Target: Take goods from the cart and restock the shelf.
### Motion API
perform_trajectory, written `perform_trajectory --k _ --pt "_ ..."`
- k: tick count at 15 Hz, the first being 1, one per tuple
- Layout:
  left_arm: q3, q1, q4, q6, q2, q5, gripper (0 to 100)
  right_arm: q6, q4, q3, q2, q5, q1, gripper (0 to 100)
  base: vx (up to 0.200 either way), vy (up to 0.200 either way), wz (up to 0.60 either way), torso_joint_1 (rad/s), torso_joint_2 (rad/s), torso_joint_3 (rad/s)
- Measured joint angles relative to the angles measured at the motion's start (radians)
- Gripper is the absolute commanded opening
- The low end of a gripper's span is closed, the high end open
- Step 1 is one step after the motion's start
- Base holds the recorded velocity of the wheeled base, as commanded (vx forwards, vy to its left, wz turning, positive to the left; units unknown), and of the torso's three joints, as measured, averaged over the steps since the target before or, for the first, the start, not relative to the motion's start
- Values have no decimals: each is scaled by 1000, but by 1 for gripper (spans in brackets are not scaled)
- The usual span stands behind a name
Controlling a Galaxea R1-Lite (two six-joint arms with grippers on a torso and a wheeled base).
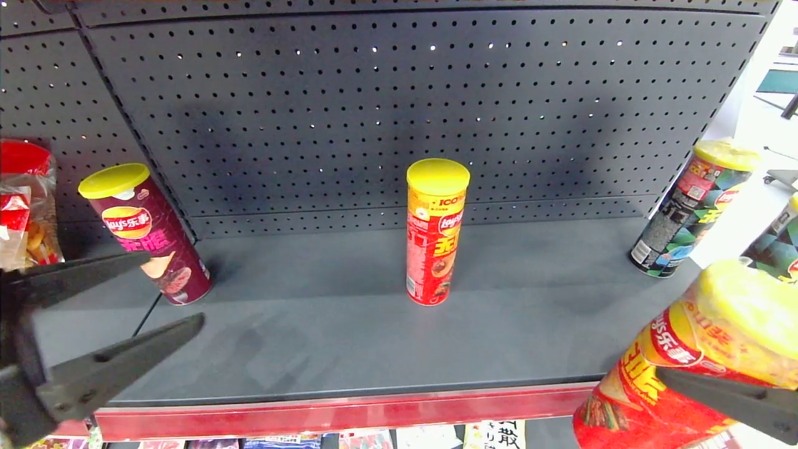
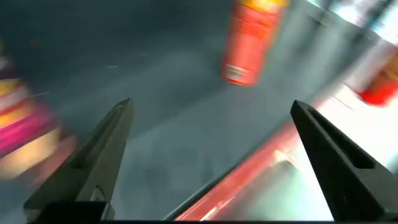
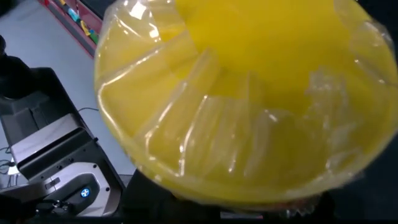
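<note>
- The right gripper is closed on a red chip can. One dark finger lies across its side, and the other is hidden behind the can.
- The can leans with its film-wrapped yellow lid uppermost. It hangs in front of the shelf, outside the red price rail, so it is not yet on the deck.
- I'd say it is gripped by the body so the base stays free to meet the shelf first.
- The left gripper has its fingers spread wide with nothing between them, over the shelf's front part.
- Beyond its fingertips a matching red can stands upright mid-shelf. A maroon chip can stands just past its far finger.
- A black-and-green can stands at the shelf's end, beyond the held can.
- Bare deck between that can and the upright red one looks like the natural slot, beside its own kind.
</note>
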Motion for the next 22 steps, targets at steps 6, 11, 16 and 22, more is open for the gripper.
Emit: perform_trajectory --k 6,11,16,22 --pt "-140 -196 -168 26 412 -82 100 4 0 -3 1 -1 -31 0 0 0 0 0 0 0" --pt "-343 -233 -175 50 647 -45 100 23 -1 -4 -18 -1 -35 0 0 0 0 0 0 0" --pt "-496 -273 -175 45 792 -16 100 23 0 -5 -25 -1 -46 0 0 0 0 0 0 0" --pt "-612 -302 -172 42 891 14 100 24 0 -5 -26 -1 -59 0 0 0 0 0 0 0"
